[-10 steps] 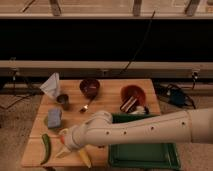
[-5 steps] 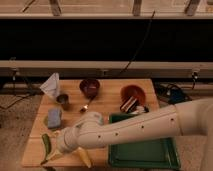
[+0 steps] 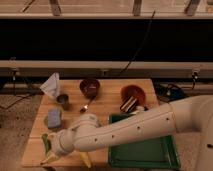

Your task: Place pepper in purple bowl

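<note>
The slim green pepper [image 3: 45, 142] lies near the front left corner of the wooden table [image 3: 107, 107], and only its upper part shows. My gripper [image 3: 52, 152] is at the end of the white arm [image 3: 135, 127], well above the pepper's near end and covering it. The dark purple bowl [image 3: 90, 87] stands at the back middle of the table, far from the gripper.
An orange-red bowl [image 3: 133, 95] with a dark object stands at the back right. A grey cup [image 3: 63, 100], a blue sponge [image 3: 54, 118] and a white crumpled piece [image 3: 51, 84] are on the left. A green tray [image 3: 145, 150] is front right. A yellow corn-like piece [image 3: 85, 159] lies under the arm.
The arm has shifted slightly left, and the gripper is now well above the pepper. The pepper has not visibly moved.
</note>
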`<state>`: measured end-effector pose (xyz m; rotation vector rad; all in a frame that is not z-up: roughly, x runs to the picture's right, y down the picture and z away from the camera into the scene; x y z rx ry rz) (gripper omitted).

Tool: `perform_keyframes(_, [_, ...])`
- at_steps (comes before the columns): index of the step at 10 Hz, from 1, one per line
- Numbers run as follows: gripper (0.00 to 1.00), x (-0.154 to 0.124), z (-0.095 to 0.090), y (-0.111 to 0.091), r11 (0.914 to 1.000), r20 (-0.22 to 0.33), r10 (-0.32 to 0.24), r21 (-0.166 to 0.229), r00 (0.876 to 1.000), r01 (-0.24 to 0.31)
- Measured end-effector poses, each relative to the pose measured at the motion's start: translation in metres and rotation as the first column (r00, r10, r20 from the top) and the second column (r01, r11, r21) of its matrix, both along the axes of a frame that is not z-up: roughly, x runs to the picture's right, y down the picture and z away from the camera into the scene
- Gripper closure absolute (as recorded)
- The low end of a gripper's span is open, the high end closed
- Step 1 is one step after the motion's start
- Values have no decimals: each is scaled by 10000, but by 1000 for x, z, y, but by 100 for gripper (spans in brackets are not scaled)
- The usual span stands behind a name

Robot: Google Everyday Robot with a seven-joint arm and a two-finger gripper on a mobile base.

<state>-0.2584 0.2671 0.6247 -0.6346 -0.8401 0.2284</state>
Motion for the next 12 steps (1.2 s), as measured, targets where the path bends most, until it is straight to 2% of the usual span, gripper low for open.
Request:
perform_keyframes(4, [35, -17, 2, 4, 9999, 173, -148, -6, 9997, 148])
perform_keyframes(7, [35, -29, 25, 7, 9997, 176, -223, -118, 9996, 225])
perform_keyframes(10, [35, -31, 57, 4, 9996, 304, -206, -189, 9993, 212])
perform_keyframes(12, [35, -29, 66, 2, 9996, 371, -176, -211, 9992, 183])
